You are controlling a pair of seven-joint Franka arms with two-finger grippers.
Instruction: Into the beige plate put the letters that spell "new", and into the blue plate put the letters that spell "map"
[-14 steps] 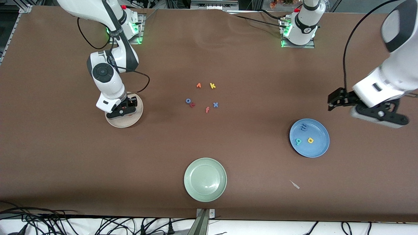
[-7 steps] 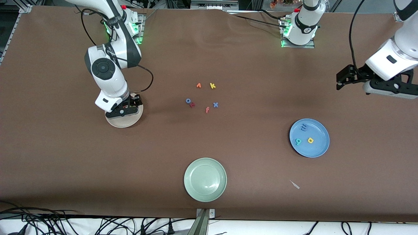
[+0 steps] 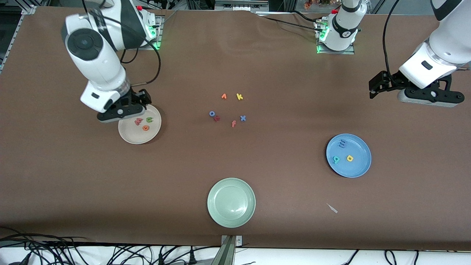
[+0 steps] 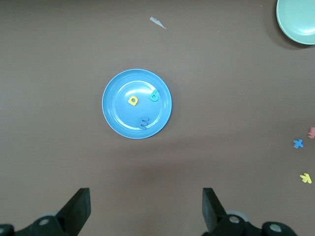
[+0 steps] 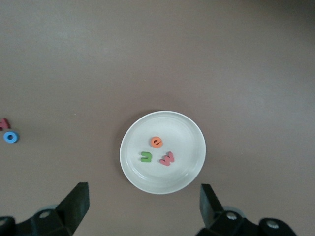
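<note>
Letters n, e, w (image 5: 156, 151) | in beige plate (image 5: 192, 132) | under empty, wide-open right gripper (image 5: 142, 206)

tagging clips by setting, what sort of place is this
Most likely a robotics lab workbench: two Franka arms bolted along a brown-covered table, loose cables at its edge, and a staged sorting set of foam letters with a beige plate, blue plate and pale green plate.

front cam sits high, facing the robots, whole table in frame. left wrist cam looks straight down from fairly high up, blue plate (image 4: 137, 103) mid-frame. right wrist cam does the same over the beige plate (image 5: 163, 152). Each plate also shows in front view.
</note>
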